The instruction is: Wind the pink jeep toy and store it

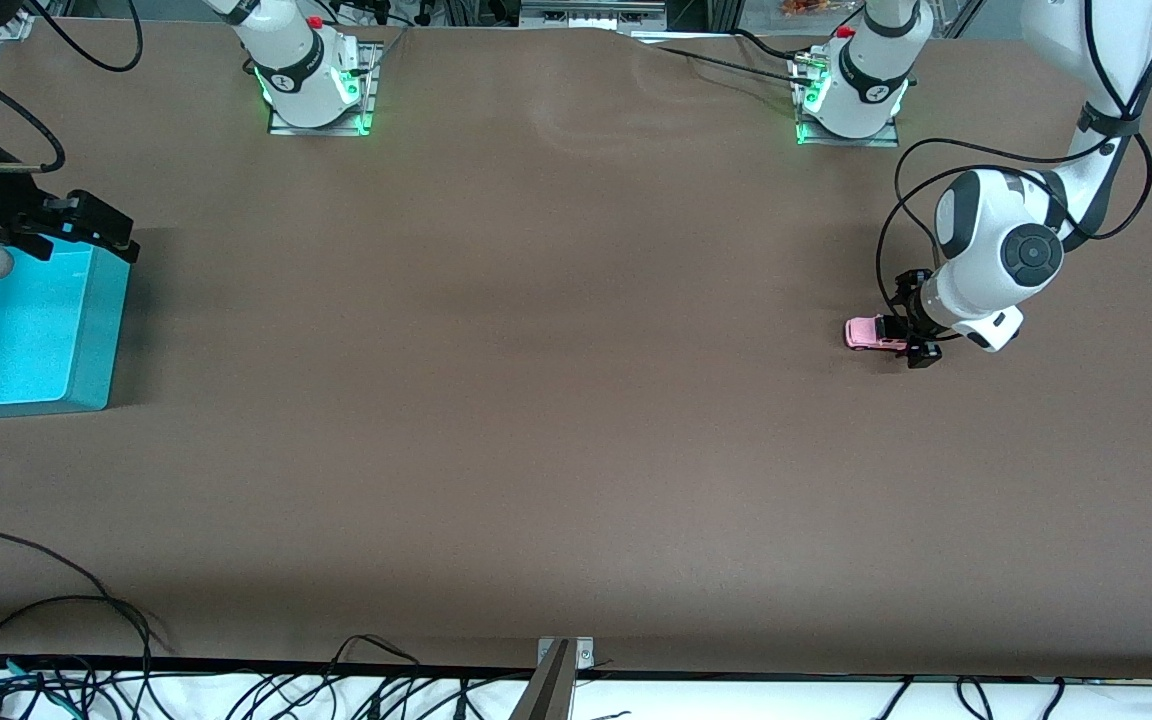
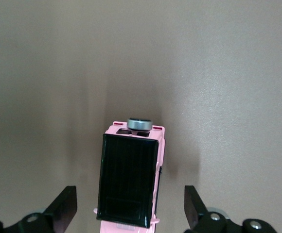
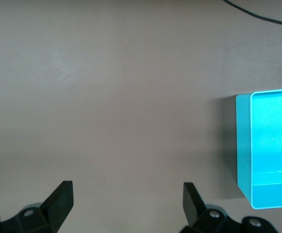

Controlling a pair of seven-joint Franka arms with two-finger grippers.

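Note:
The pink jeep toy (image 1: 871,332) stands on the brown table toward the left arm's end; its black roof (image 2: 129,182) and a grey spare wheel (image 2: 139,124) show in the left wrist view. My left gripper (image 1: 906,334) is low at the jeep's end and open. Its fingers straddle the jeep's body (image 2: 130,198), with a gap of table showing on each side. My right gripper (image 1: 101,228) hangs open over the edge of the cyan bin (image 1: 96,330) at the right arm's end, with only bare table between its fingers (image 3: 128,191).
The cyan bin (image 3: 243,145) is open-topped with nothing in it. Both arm bases (image 1: 316,80) (image 1: 851,95) stand along the table edge farthest from the front camera. Loose cables (image 1: 56,610) and a metal bracket (image 1: 564,655) lie at the nearest edge.

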